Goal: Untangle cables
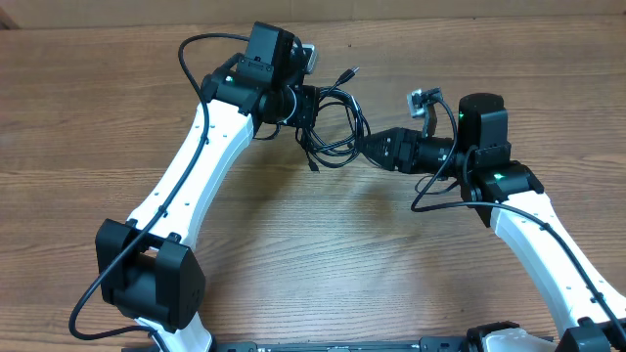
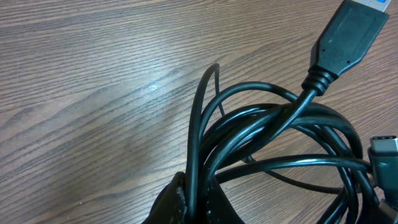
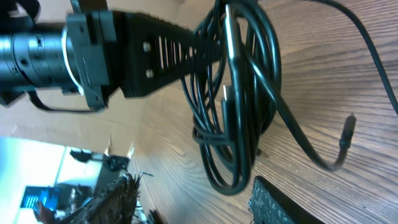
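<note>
The left gripper (image 3: 198, 38) is clamped shut on the cables (image 3: 239, 112), a looped bundle; the right gripper (image 1: 365, 147), just beside that bundle, has jaws about half open; best pinch one loose plug (image 3: 349, 124) and draw it slowly clear of the bundle.

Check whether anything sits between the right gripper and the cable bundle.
Nothing visible does. The right gripper faces the cables directly, close to their loops. The left gripper is clamped on the bundle from the opposite side, out of that path.
</note>
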Robot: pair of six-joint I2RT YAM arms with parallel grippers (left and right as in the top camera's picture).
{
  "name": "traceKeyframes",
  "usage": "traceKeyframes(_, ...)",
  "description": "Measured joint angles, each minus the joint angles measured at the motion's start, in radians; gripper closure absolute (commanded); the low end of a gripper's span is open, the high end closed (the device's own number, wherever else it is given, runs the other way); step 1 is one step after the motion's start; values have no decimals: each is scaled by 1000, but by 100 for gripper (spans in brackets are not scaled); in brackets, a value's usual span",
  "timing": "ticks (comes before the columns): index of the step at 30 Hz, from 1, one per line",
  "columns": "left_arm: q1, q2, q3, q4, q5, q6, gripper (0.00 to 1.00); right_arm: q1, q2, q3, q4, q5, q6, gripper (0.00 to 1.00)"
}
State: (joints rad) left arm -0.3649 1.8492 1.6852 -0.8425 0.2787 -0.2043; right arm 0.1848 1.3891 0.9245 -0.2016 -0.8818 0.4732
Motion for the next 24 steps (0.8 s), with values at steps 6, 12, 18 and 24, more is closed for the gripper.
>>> traceKeyframes(6,0,0,0,0,0,-8,96,3,-1,0,6,104,59,47)
traceKeyframes(12,0,0,0,-3,0,-41,96,70,0,0,7,211,77,51)
traceKeyframes(18,0,0,0,-23,-3,-57,96,153,7,0,4,337,76,62)
traceKeyframes(24,0,0,0,-43,6,-76,96,177,11,0,3,529,79,85)
